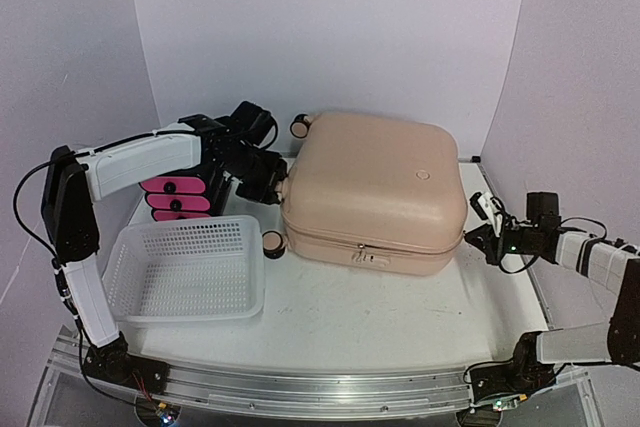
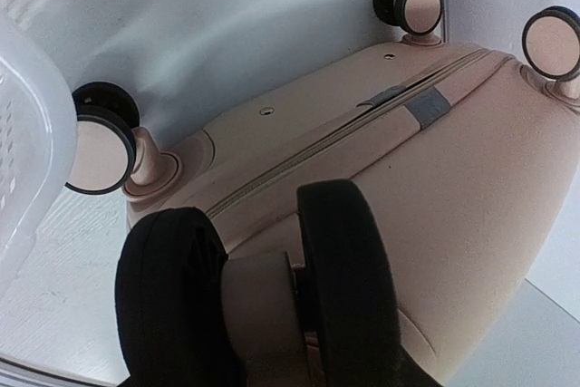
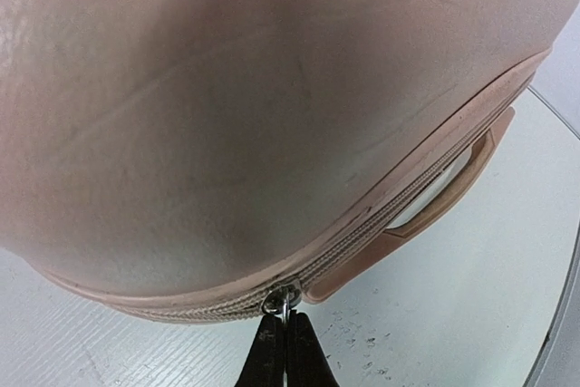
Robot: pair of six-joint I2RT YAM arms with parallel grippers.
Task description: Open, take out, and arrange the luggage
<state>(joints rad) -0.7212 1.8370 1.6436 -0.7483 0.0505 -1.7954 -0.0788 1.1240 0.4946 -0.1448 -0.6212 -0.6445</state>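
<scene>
The luggage (image 1: 375, 187) lies flat and partly unzipped in the middle of the table, peach-pink with black-rimmed wheels (image 1: 272, 243) on its left end. My left gripper (image 1: 272, 182) is at that end. In the left wrist view its black fingers (image 2: 172, 296) clamp one wheel (image 2: 263, 314) from both sides, against the luggage (image 2: 435, 188). My right gripper (image 1: 482, 222) is at the right end. In the right wrist view the gripper (image 3: 288, 319) is shut on the metal zipper pull (image 3: 283, 301) at the seam of the luggage (image 3: 272, 115).
A white mesh basket (image 1: 185, 267) sits at front left, close to the luggage's lower wheel. A black-and-pink drawer box (image 1: 178, 197) stands behind it under my left arm. A peach side handle (image 3: 453, 178) lies beside the zipper. White walls close in the back and sides.
</scene>
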